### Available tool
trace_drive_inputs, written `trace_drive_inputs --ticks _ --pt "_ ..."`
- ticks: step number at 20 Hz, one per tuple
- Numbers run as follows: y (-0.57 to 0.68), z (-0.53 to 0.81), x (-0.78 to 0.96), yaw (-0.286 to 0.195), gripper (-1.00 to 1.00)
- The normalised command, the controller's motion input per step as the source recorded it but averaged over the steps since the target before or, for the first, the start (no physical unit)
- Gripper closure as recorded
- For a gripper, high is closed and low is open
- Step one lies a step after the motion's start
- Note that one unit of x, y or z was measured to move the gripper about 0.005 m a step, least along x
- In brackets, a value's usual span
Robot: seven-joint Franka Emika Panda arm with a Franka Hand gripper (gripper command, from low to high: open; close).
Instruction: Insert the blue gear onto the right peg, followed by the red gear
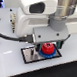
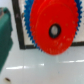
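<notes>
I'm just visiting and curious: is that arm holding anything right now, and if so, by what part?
It cannot be told for certain. The gripper sits right over the red gear, which rests on the blue gear, but its fingers are hidden, so no grasp shows.

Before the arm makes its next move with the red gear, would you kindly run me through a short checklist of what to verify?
1. Blue gear lying on the grey plate: ok.
2. Red gear stacked over the blue gear, blue teeth showing round its rim: ok.
3. Red gear fully seated on the right peg: cannot tell.
4. Gripper open or closed on the red gear: cannot tell.
5. Second peg visible and free: cannot tell.
</notes>
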Motion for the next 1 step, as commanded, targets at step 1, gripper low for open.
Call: trace_drive_inputs --ticks 1 --pt "0.17 0.70 -0.02 0.000 -1.00"
